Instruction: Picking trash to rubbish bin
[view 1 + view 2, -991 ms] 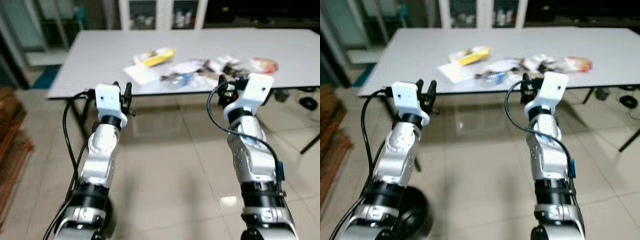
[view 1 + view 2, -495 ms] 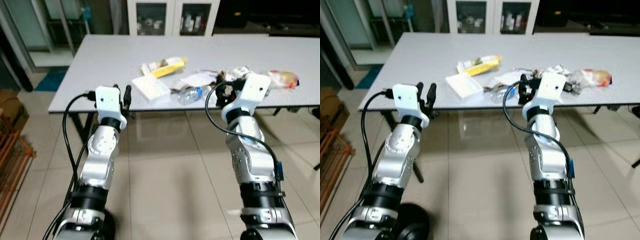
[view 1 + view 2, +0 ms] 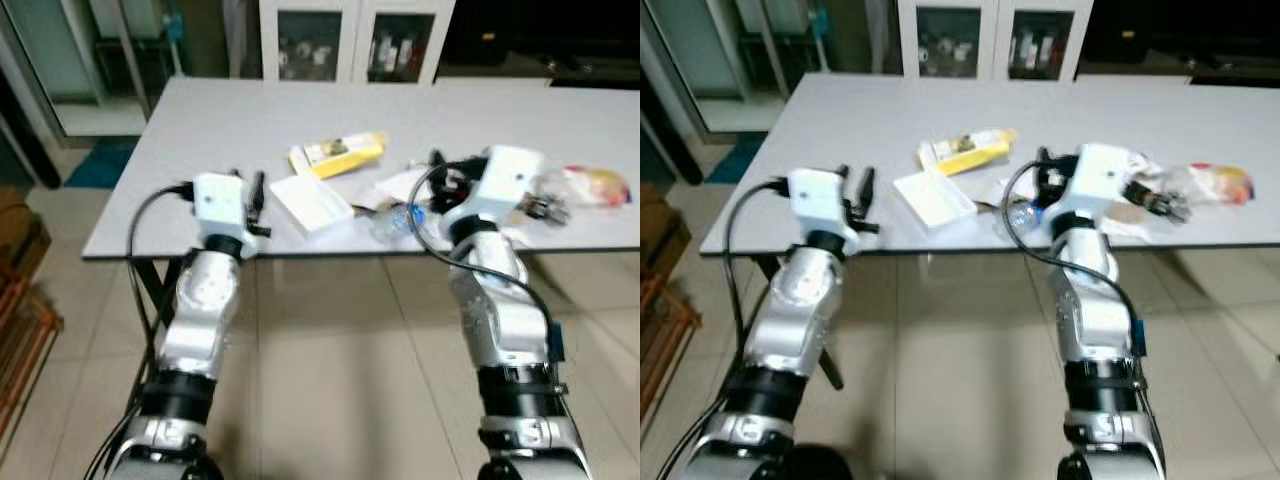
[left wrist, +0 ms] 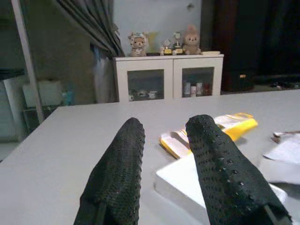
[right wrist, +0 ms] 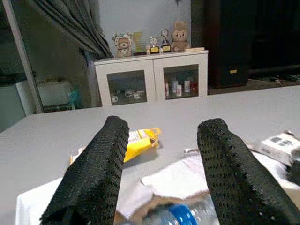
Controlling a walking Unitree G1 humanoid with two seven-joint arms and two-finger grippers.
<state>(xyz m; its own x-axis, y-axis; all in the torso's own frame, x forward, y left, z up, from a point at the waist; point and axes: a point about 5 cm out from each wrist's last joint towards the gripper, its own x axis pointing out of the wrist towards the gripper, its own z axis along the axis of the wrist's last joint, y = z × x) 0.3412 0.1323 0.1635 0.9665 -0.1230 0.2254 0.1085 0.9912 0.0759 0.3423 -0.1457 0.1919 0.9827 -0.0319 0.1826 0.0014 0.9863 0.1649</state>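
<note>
Trash lies along the front of a grey table [image 3: 210,130]: a yellow packet [image 3: 337,152], a white flat box [image 3: 312,203], a clear plastic bottle with a blue cap [image 3: 400,219], white paper [image 3: 398,184] and an orange-and-clear bag [image 3: 597,184]. My left gripper [image 3: 247,187] is raised at the table's front edge, left of the white box [image 4: 187,180], with its fingers [image 4: 119,164] open and empty. Over the bottle [image 5: 178,214] my right gripper [image 3: 1042,180] is held open, with nothing between its fingers [image 5: 96,168].
A white cabinet with glass doors [image 3: 345,45] stands behind the table, with small figurines on top [image 4: 159,42]. Tiled floor [image 3: 330,380] lies under and before the table. A wooden rack [image 3: 25,320] stands at the left. Dark furniture lies to the back right.
The camera has come closer to the table, so the trash sits nearer and larger. Both grippers now reach the table's front edge; the right one is over the bottle.
</note>
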